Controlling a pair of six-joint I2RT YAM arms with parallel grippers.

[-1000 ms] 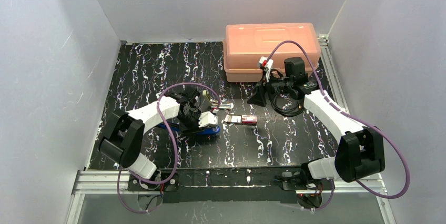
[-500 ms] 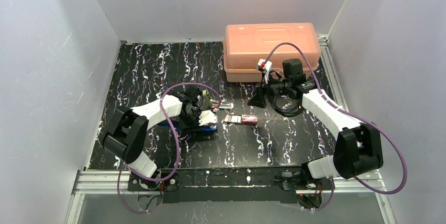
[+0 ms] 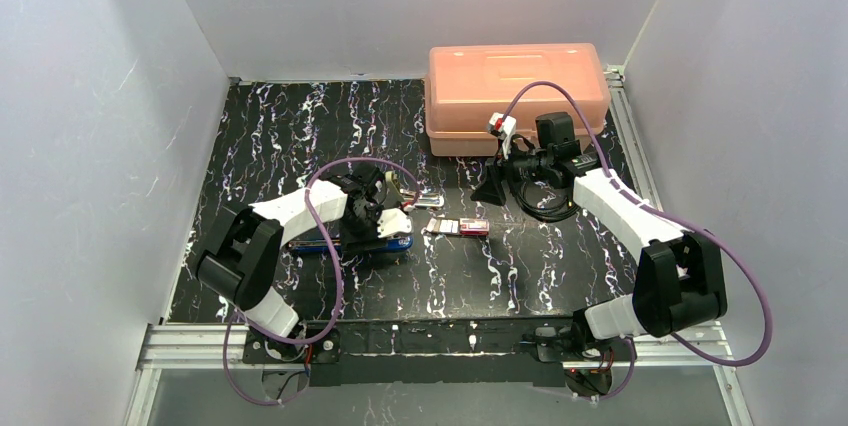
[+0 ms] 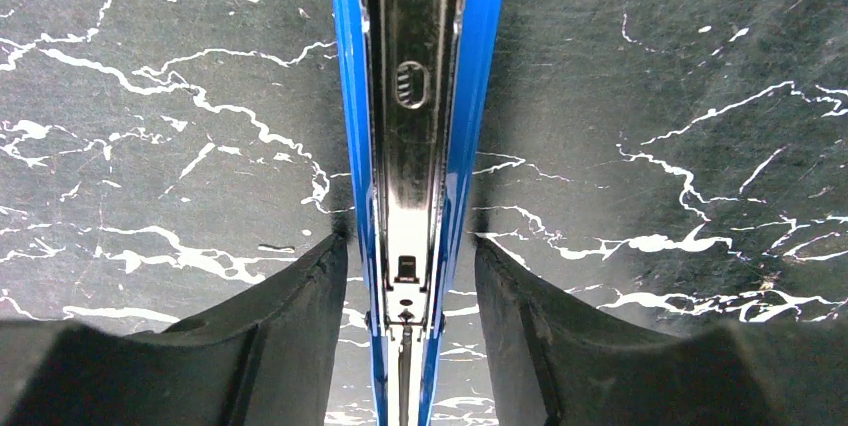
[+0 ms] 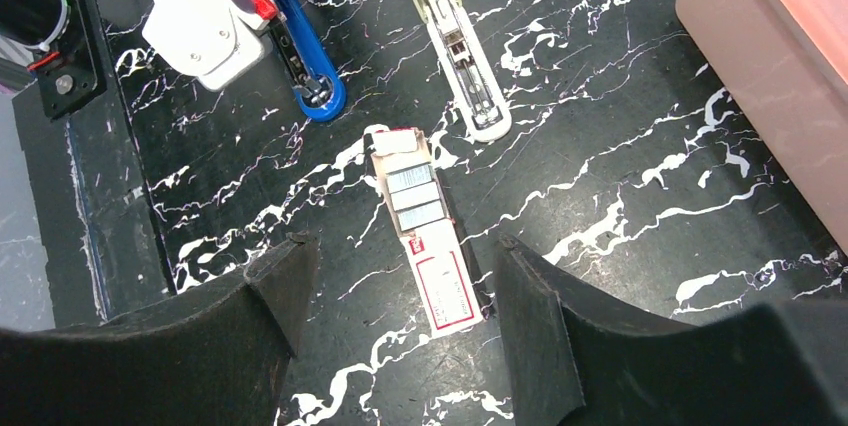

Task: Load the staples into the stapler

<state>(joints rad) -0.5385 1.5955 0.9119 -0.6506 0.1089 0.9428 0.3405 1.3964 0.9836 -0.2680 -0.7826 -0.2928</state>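
Note:
The blue stapler (image 3: 392,243) lies opened flat, with a separate olive-green stapler towards the back. In the left wrist view its blue base and bare metal channel (image 4: 415,146) run between my fingers. My left gripper (image 3: 372,218) is open and straddles the base, with a small gap on each side. The red staple box (image 3: 474,228) lies right of the stapler, its pale tray slid out with silvery staples (image 5: 412,192) in it. My right gripper (image 3: 493,184) is open and empty, hovering above the box (image 5: 443,286).
An orange lidded plastic box (image 3: 515,96) stands at the back right. A coiled black cable (image 3: 545,208) lies under the right wrist. Grey walls close in the black marbled table (image 3: 300,126) on three sides.
My left gripper has shifted slightly left and back along the stapler base, and the blue base has moved a little with it. The right arm has barely moved.

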